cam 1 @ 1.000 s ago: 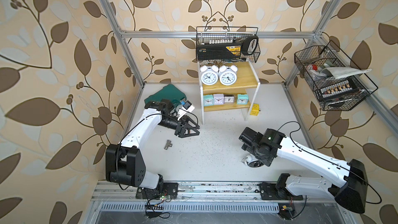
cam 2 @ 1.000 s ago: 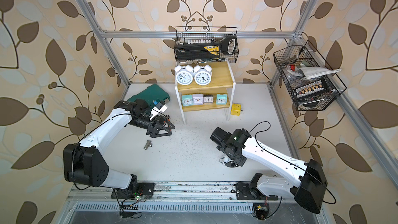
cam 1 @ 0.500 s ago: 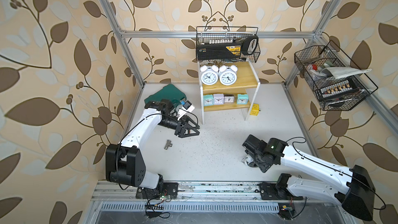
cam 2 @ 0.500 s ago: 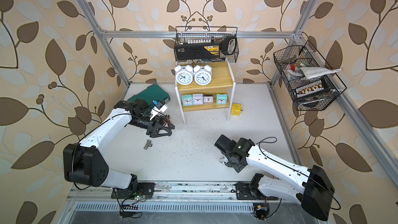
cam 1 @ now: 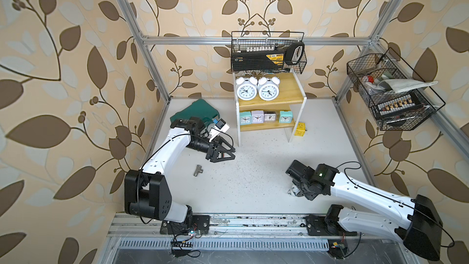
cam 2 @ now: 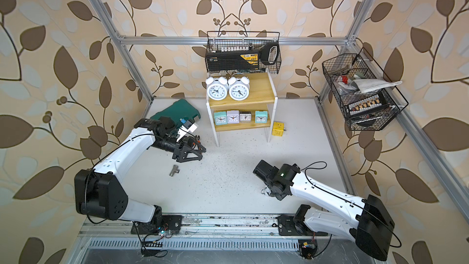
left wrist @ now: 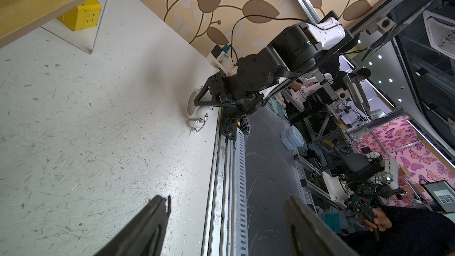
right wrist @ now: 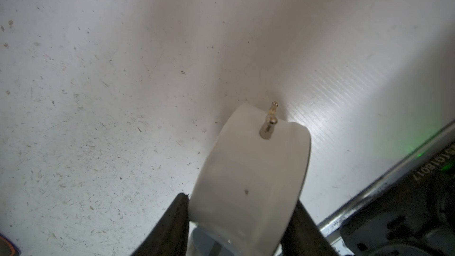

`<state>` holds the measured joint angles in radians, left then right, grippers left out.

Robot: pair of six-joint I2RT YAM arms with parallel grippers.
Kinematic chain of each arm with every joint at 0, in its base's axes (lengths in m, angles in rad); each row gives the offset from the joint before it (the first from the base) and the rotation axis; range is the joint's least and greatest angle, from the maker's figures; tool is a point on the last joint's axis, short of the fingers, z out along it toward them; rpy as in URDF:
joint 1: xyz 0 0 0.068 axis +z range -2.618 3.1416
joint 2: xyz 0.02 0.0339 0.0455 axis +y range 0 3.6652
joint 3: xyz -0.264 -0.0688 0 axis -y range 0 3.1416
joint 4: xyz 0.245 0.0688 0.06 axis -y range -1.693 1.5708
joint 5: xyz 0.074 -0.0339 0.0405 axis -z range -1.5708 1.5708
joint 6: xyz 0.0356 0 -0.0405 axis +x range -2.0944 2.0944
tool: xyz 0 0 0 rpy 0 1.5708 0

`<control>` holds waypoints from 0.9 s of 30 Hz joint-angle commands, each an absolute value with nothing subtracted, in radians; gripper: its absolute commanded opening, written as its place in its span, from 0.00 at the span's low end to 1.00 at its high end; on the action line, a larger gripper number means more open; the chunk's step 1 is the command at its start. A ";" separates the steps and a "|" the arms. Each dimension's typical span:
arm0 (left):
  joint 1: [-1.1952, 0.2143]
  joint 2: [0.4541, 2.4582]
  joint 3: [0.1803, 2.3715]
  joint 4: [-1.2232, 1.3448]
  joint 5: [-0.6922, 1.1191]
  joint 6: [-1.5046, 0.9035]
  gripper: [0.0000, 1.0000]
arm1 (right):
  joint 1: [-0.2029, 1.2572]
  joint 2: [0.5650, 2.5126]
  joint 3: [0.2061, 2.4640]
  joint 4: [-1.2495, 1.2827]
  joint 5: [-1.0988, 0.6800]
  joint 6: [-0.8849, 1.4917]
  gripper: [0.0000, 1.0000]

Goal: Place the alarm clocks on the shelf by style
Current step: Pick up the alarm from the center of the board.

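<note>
Right hand (right wrist: 240,199) tight on white twin-bell clock (right wrist: 253,168), plain in wrist view, nearly unseen from above; left hand (cam 1: 229,151) wide, empty.

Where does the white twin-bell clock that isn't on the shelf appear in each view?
Top view: white twin-bell clock, a sliver under the right arm, lower right.
Top view: same sliver, lower right of centre.
Left wrist: small, under the right gripper.
Right wrist: fills the foreground, between the jaws.
Shared landmark: the front metal rail beside it.

white table (cam 1: 266,163), shelf (cam 1: 291,90), yellow cube (cam 1: 299,129), metal fitting (cam 1: 198,170)
</note>
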<state>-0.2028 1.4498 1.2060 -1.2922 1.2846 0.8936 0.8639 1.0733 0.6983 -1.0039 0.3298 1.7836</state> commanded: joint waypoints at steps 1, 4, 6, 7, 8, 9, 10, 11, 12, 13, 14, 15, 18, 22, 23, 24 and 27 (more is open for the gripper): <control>-0.199 1.434 1.205 -1.321 1.304 0.923 0.78 | 0.867 1.048 0.745 -1.021 0.400 1.676 0.46; -0.199 1.434 1.207 -1.320 1.304 0.923 0.78 | 0.868 1.031 0.762 -0.961 0.408 1.524 0.44; -0.199 1.434 1.208 -1.321 1.302 0.923 0.78 | 0.867 1.020 0.767 -0.884 0.385 1.357 0.44; -0.199 1.434 1.209 -1.321 1.300 0.923 0.78 | 0.868 1.018 0.772 -0.845 0.367 1.271 0.44; -0.199 1.434 1.209 -1.321 1.298 0.921 0.78 | 0.867 1.017 0.780 -0.828 0.355 1.205 0.43; -0.199 1.434 1.210 -1.321 1.296 0.921 0.78 | 0.867 1.022 0.797 -0.823 0.347 1.142 0.43; -0.199 1.434 1.210 -1.319 1.294 0.918 0.78 | 0.865 1.033 0.817 -0.826 0.339 1.074 0.42; -0.199 1.434 1.209 -1.313 1.287 0.913 0.78 | 0.865 1.044 0.842 -0.836 0.334 1.012 0.42; -0.200 1.434 1.209 -1.305 1.282 0.905 0.78 | 0.864 1.056 0.863 -0.841 0.323 0.952 0.42; -0.201 1.434 1.208 -1.293 1.273 0.890 0.78 | 0.865 1.071 0.885 -0.839 0.299 0.880 0.42; -0.201 1.434 1.206 -1.279 1.264 0.875 0.78 | 0.865 1.084 0.910 -0.835 0.263 0.780 0.42; -0.202 1.434 1.204 -1.269 1.255 0.863 0.78 | 0.865 1.097 0.927 -0.835 0.229 0.713 0.42; -0.213 1.434 1.203 -1.238 1.219 0.827 0.78 | 0.866 1.138 0.978 -0.831 0.086 0.514 0.40; -0.254 1.423 1.193 -1.190 1.155 0.786 0.79 | 0.865 1.197 1.053 -0.860 -0.070 0.329 0.38; -0.269 1.418 1.190 -1.180 1.133 0.777 0.80 | 0.865 1.210 1.076 -0.875 -0.099 0.292 0.38; -0.282 1.412 1.188 -1.173 1.115 0.773 0.80 | 0.865 1.219 1.093 -0.887 -0.118 0.266 0.38; -0.315 1.400 1.180 -1.158 1.078 0.768 0.82 | 0.864 1.237 1.136 -0.904 -0.206 0.177 0.38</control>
